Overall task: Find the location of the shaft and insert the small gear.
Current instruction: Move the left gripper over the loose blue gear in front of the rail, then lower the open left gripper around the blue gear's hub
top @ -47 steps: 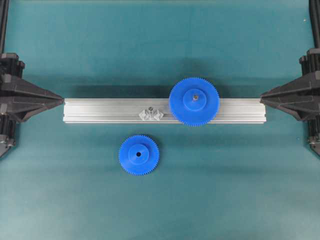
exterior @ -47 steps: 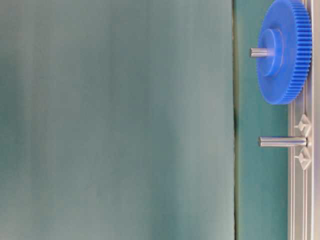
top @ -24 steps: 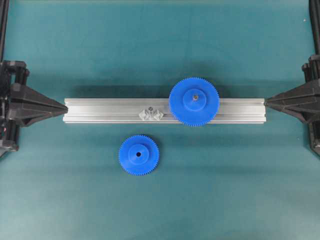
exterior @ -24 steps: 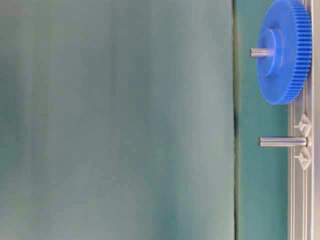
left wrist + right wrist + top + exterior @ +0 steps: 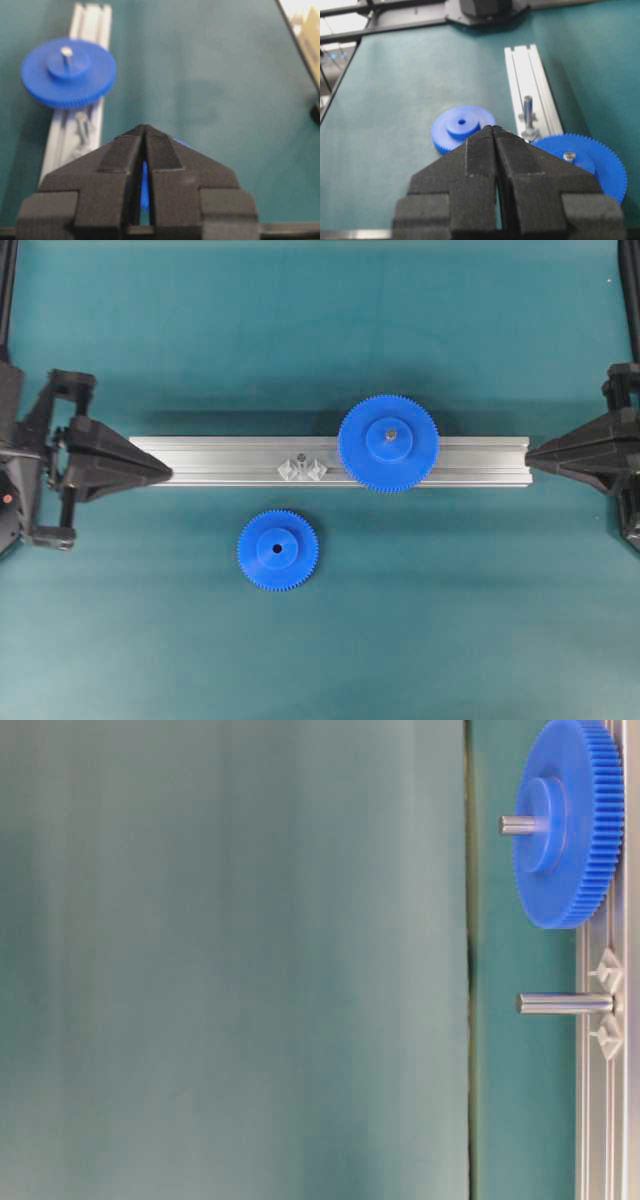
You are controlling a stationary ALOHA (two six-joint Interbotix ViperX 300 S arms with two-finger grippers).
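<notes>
- The small gear [image 5: 277, 550] lies flat on the table, just off the aluminium rail [image 5: 220, 461] on its near side, touching nothing.
- The shaft [image 5: 301, 465] stands upright on the rail, right beside the big gear [image 5: 388, 443], which sits on its own pin.
- Left hand [image 5: 163, 474] is pinched closed and empty, tip over the rail's left end.
- Right hand [image 5: 531, 452] is closed too, holding nothing, right at the rail's right end.
</notes>
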